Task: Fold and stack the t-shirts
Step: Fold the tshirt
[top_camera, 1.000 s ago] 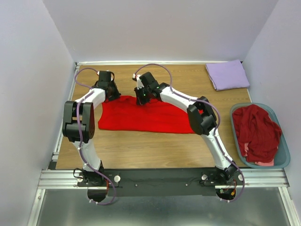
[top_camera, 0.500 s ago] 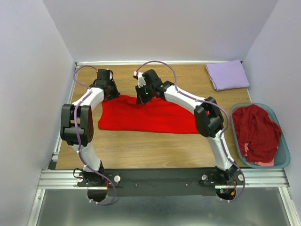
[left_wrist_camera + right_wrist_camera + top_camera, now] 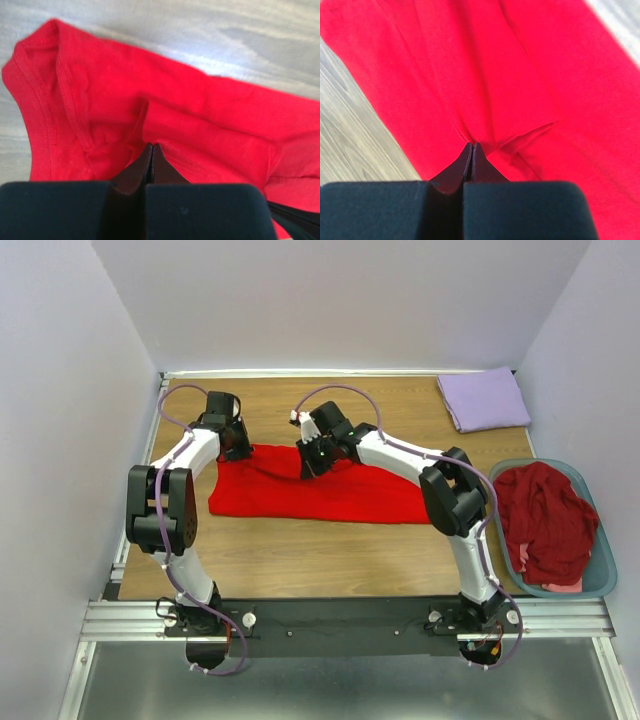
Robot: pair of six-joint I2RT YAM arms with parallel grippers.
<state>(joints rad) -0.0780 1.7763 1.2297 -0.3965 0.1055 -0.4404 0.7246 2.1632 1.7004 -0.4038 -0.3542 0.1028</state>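
Note:
A bright red t-shirt lies spread across the middle of the wooden table. My left gripper is at its far left corner, with the jaws shut and a fold of the red shirt pinched at the tips. My right gripper is well in from the shirt's far edge near the middle, jaws shut on puckered red cloth at the tips. A folded lavender t-shirt lies at the far right corner. Maroon t-shirts are heaped in the basket.
The teal-blue basket stands at the right edge of the table. Walls close in the table at the back and on both sides. Bare wood shows between the red shirt and the arm bases.
Both grippers have moved toward the near side while the red shirt's far edge has stayed about where it was. The right gripper has also shifted right.

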